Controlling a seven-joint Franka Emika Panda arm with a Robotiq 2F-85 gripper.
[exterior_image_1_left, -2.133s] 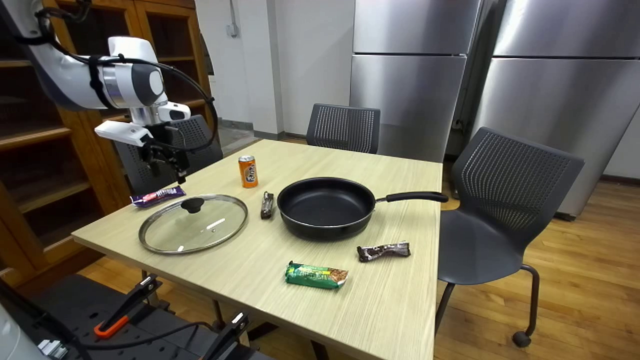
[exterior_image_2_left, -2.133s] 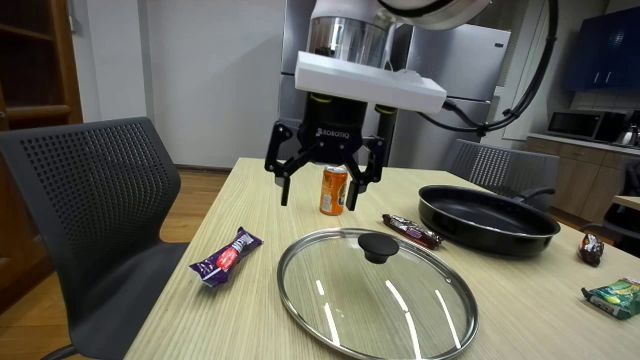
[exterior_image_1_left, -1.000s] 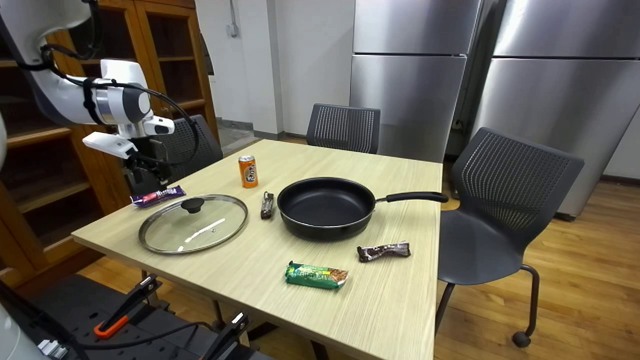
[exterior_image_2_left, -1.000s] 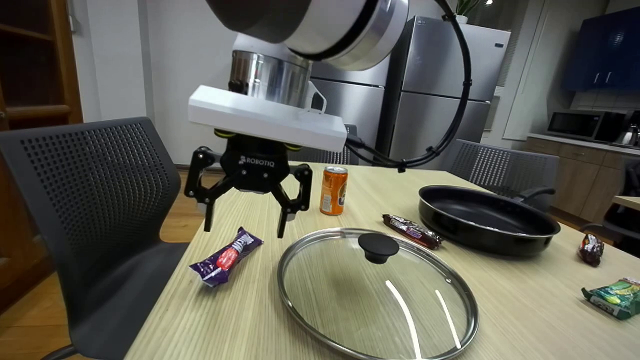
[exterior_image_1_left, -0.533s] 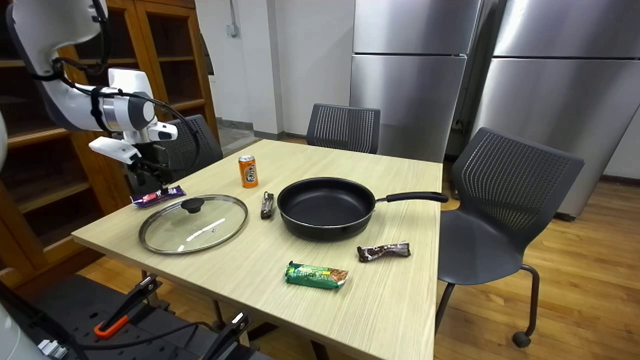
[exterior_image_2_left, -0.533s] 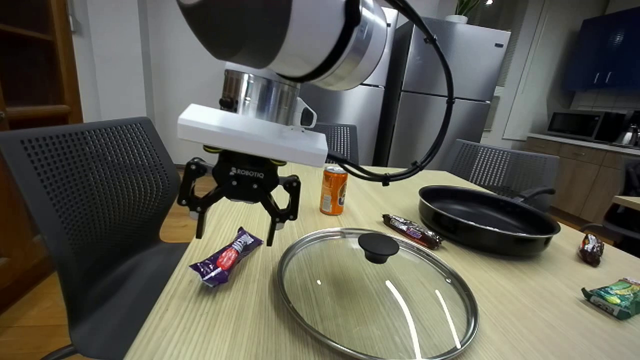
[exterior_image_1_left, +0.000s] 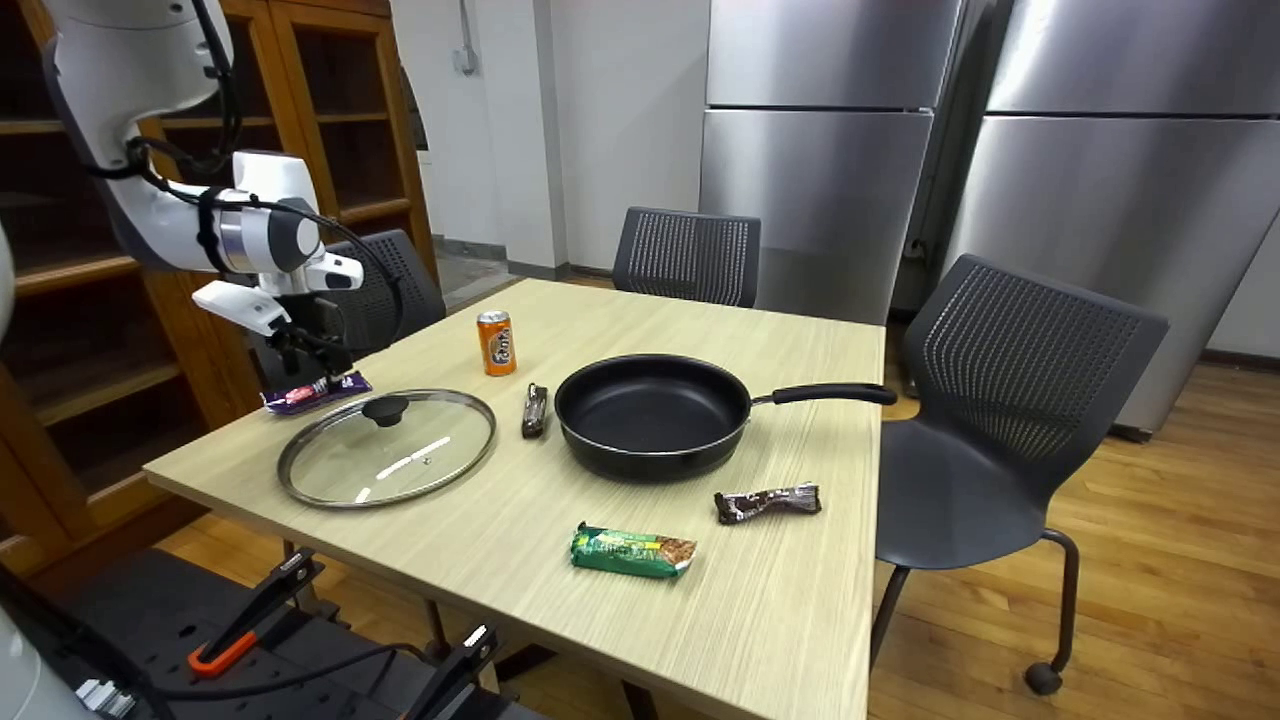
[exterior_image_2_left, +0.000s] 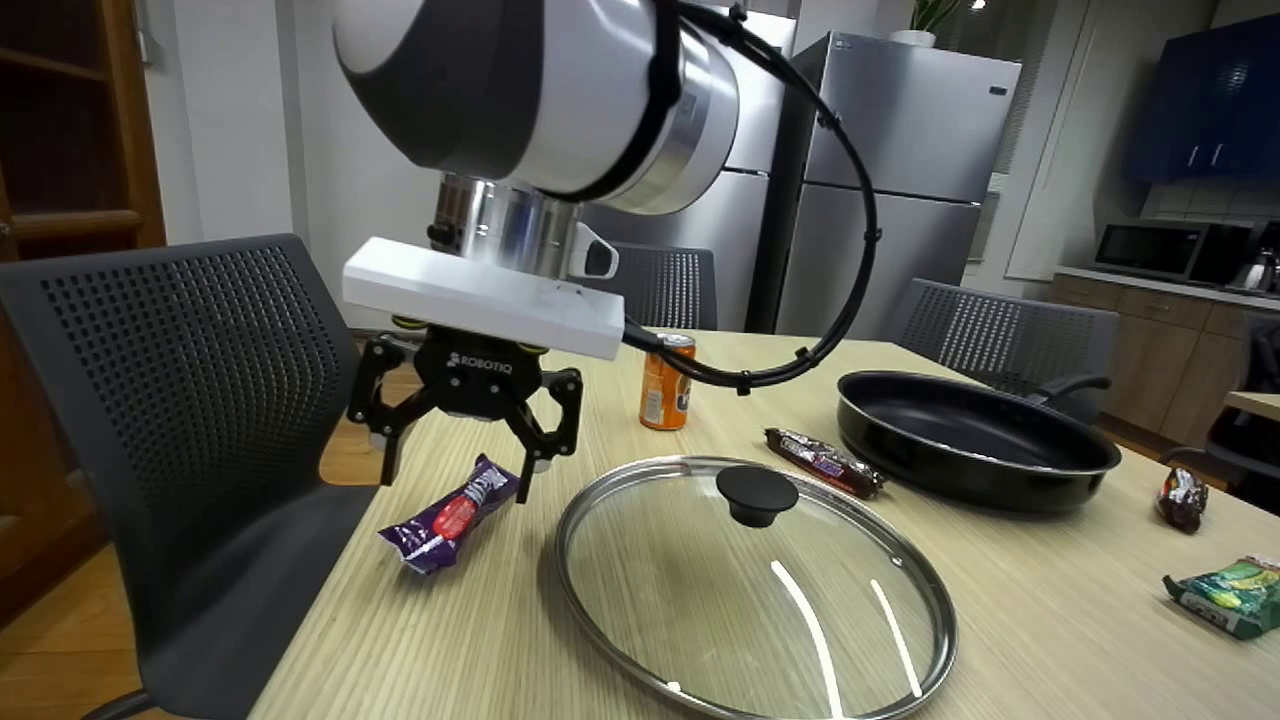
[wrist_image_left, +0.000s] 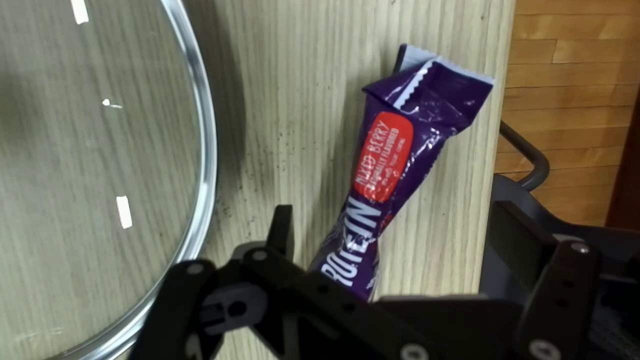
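A purple protein bar (wrist_image_left: 382, 155) with a red label lies near the table's edge, seen in the wrist view and in an exterior view (exterior_image_2_left: 455, 515). My gripper (exterior_image_2_left: 456, 482) is open and low over its far end, holding nothing. In the wrist view the gripper (wrist_image_left: 402, 220) has one finger beside the lettering and the opposite finger out past the table edge, so the bar sits off-centre between them. The bar's lower end is hidden behind the gripper there. Whether a fingertip touches the table I cannot tell. Close by lies a glass lid with a black knob (exterior_image_2_left: 757, 493).
An orange can (exterior_image_2_left: 665, 395) stands beyond the lid. A black pan (exterior_image_1_left: 650, 410), two dark wrapped bars (exterior_image_1_left: 535, 410) and a green packet (exterior_image_1_left: 632, 552) are also on the table (exterior_image_1_left: 800, 620). A dark chair (exterior_image_2_left: 190, 400) stands against the edge near the purple bar.
Still open, my gripper has travelled away from the can side toward the purple bar and come down over it. The objects on the table have stayed in place.
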